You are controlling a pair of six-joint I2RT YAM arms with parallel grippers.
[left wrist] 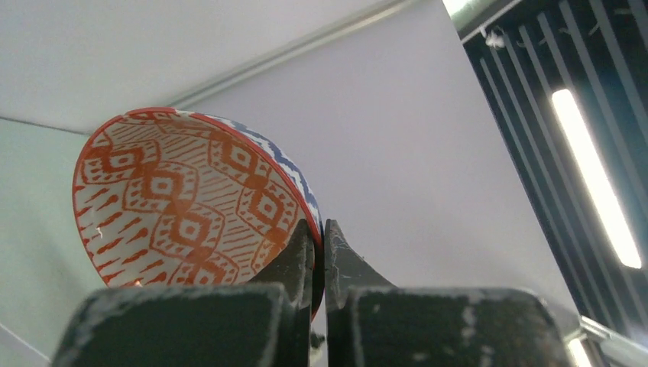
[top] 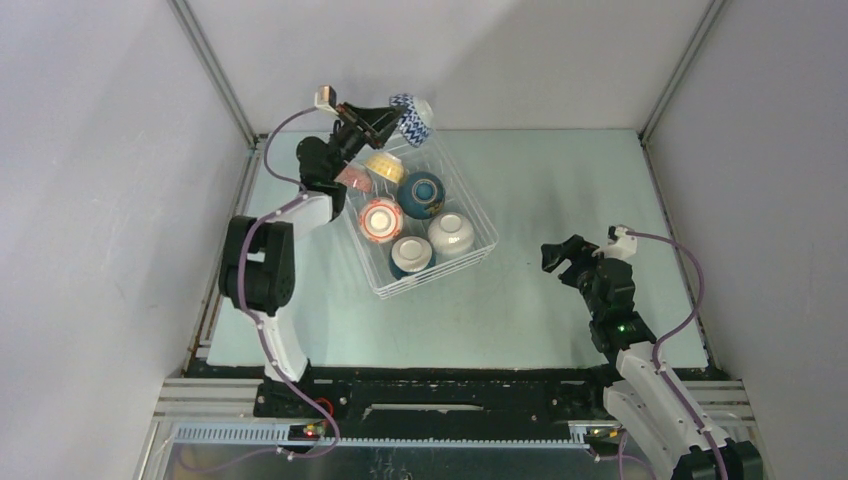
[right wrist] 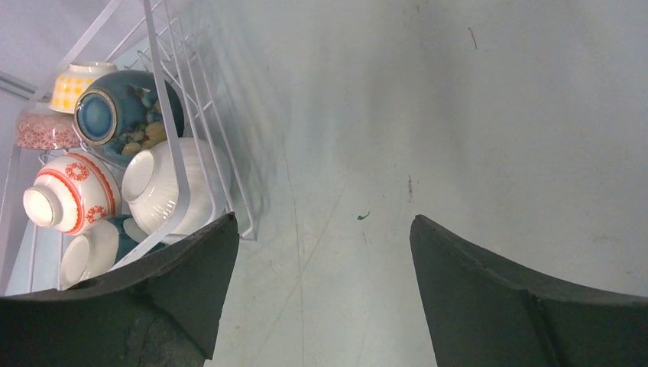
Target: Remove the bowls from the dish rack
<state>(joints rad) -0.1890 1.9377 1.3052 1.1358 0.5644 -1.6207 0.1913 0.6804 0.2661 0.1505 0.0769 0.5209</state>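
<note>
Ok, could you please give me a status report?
Left tool shut on zigzag bowl rim, aloft by rack corner. Right tool open, empty. Six bowls in rack. Nothing in the way.

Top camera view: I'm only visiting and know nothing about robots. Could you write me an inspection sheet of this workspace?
Surface: pale green tabletop with faint scuffs.
Job's things: square white wire dish rack holds six small ceramic bowls; a seventh, the blue-white zigzag bowl with red-patterned inside, is held up near its far corner.
Clutter: nothing seen.
Grippers: left gripper shut on the zigzag bowl's rim; right gripper open, empty, over the table right of the rack.
Cables: purple cable along each arm.
Surroundings: plain grey walls, metal frame rails.
</note>
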